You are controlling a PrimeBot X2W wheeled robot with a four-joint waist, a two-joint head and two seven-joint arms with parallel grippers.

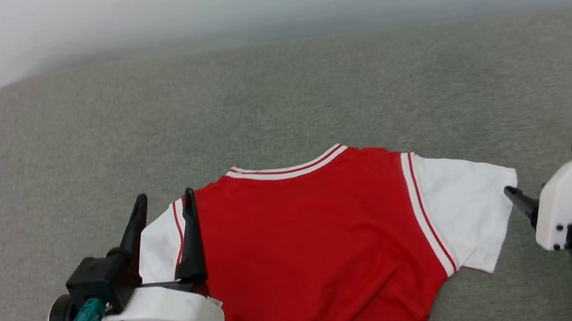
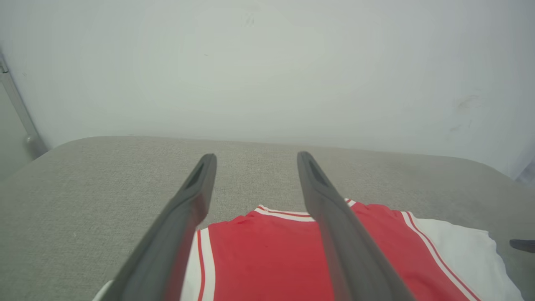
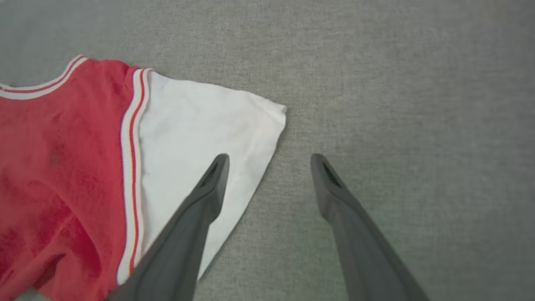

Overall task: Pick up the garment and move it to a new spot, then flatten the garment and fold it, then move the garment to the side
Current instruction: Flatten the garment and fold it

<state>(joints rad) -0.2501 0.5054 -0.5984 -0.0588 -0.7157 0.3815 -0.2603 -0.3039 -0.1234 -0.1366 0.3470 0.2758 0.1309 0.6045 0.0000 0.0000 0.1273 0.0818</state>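
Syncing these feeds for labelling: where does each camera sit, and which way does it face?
Head view: on the head, facing forward and down at the garment; left gripper lower left, right gripper right.
Left wrist view: on that wrist, facing over the collar toward the wall; its open fingers.
Right wrist view: on that wrist, facing down at the white sleeve; its open fingers.
All share the garment.

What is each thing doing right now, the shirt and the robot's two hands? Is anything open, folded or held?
Red short-sleeved T-shirt with white sleeves: spread out plain red side up, unfolded, bottom edge rumpled, not held.
Left gripper: open, above one white sleeve, holding nothing.
Right gripper: open, one finger over the other sleeve, one over the cushion, holding nothing.
Grey fabric cushion: flat, shirt lying on it.
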